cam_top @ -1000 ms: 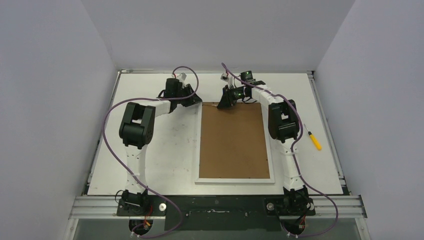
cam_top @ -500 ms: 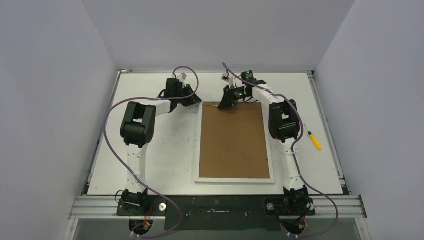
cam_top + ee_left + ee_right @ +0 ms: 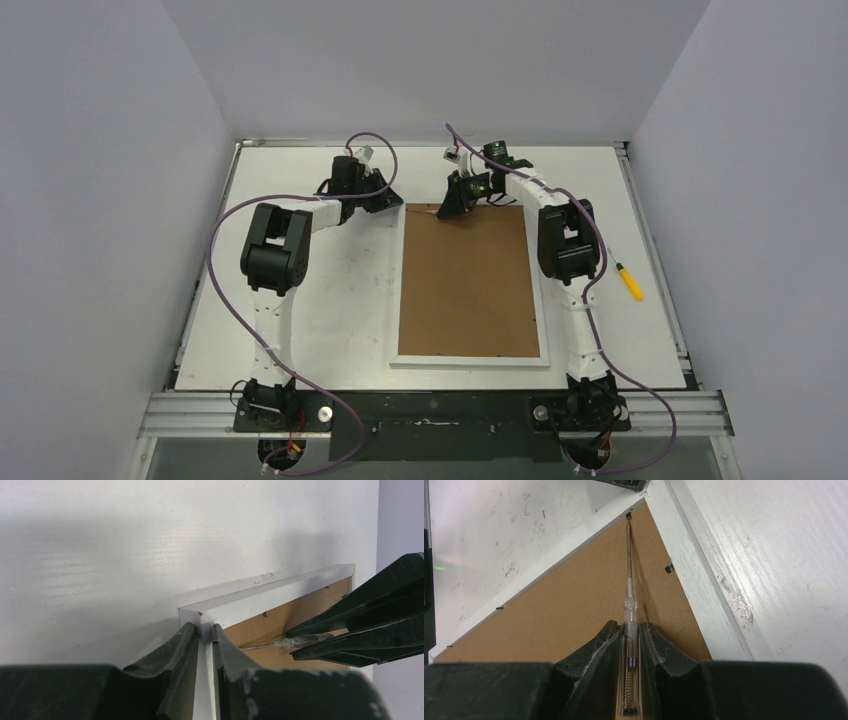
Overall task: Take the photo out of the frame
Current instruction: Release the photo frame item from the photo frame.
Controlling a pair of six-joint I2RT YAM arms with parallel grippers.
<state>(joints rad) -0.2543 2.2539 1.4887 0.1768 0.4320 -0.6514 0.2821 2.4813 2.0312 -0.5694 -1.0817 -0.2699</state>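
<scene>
So the left claw (image 3: 202, 629) is pinched tight on the white edge of the frame (image 3: 468, 359), right at its far-left corner, about 11 o'clock on the frame from the top camera. One finger sits on the outside of the edge and one on the inside. The right claw (image 3: 629, 625) is clamped on a clear screwdriver (image 3: 629, 600). The shaft points straight to 12 o'clock in the wrist view, and the tip sits on a little black tab (image 3: 628, 515) tucked into that same corner. That puts the two claws pretty much next to each other, the right one hanging over the brown back (image 3: 574, 610) just inside the far edge. The frame itself lies flat, back side up, in the middle of the table (image 3: 330, 300), long side running from 6 to 12. A yellow screwdriver (image 3: 629, 281) lies on the table at around 3 o'clock from the frame, well apart from it.
</scene>
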